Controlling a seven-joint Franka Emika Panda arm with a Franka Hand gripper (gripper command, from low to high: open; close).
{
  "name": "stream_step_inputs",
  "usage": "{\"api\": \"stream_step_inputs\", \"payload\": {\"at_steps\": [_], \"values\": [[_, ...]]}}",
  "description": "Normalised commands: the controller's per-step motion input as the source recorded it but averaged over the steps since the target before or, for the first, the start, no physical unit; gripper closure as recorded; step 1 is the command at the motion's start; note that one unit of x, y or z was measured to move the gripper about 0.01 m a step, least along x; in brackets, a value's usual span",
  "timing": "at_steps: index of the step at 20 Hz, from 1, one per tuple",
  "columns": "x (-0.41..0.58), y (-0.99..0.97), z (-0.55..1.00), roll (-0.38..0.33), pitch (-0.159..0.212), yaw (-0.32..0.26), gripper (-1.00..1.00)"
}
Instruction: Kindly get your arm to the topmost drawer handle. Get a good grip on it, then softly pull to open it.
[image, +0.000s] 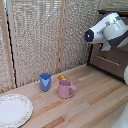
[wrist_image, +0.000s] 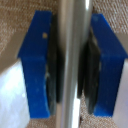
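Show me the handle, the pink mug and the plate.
handle (wrist_image: 72, 60), wrist view, mid-bar between the blue pads.
pink mug (image: 65, 90), exterior view, its side wall.
plate (image: 12, 111), exterior view, bare centre.

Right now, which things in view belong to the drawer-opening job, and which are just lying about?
Job: glossy white robot arm; blue-padded gripper closed on slim silver bar handle; dark brown wooden drawer.

Lying about: blue cup; pink pitcher; white patterned plate.
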Motion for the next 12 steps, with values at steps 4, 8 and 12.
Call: {"api": "stream_step_inputs", "payload": {"at_steps": [4, 8, 12], "values": [[0.221, 1.0, -0.18, 0.0, 0.056, 0.013, 1.0], [0.139, 1.0, -0.09, -0.02, 0.057, 0.002, 1.0], [0.216, 0.95, -0.01, -0.047, 0.023, 0.001, 1.0]]}}
